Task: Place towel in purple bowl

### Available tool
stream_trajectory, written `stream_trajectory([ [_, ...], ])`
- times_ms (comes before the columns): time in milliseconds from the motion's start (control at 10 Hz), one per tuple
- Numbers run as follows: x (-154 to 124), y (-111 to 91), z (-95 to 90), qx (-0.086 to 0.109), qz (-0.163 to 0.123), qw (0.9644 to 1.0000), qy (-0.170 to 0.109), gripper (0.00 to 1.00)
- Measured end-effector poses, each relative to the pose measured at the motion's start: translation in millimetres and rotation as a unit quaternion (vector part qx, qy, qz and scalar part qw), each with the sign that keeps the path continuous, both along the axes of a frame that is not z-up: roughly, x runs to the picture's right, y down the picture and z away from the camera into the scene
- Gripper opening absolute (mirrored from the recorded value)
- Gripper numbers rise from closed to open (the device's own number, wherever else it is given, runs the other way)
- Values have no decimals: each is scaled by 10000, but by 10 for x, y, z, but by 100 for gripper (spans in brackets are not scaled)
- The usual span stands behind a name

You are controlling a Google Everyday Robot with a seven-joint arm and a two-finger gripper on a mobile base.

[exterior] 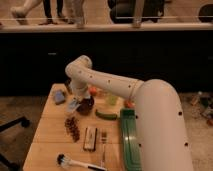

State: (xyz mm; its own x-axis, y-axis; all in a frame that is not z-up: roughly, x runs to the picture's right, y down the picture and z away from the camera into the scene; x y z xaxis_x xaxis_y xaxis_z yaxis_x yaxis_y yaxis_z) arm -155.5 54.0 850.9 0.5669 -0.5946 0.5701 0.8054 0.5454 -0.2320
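The purple bowl (86, 106) is a dark round bowl on the wooden table (50, 132), left of centre. A pale bluish towel (73, 104) hangs or lies at the bowl's left rim, directly under my gripper (78, 95). The white arm reaches in from the lower right, bends at an elbow, and points down over the bowl's left side. The arm's wrist hides the contact between gripper and towel.
A blue-grey object (59, 96) lies left of the bowl. A green cucumber (106, 115), green cup (111, 99), red item (92, 91), green tray (128, 137), dark cluster (72, 128), small box (90, 138) and dish brush (75, 162) share the table.
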Motion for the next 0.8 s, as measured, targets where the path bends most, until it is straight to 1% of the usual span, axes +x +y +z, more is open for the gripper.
stream_trajectory([
  [500, -73, 90, 104, -152, -273, 9995, -8, 10],
  [800, -37, 139, 169, -259, -345, 9991, 3, 10],
])
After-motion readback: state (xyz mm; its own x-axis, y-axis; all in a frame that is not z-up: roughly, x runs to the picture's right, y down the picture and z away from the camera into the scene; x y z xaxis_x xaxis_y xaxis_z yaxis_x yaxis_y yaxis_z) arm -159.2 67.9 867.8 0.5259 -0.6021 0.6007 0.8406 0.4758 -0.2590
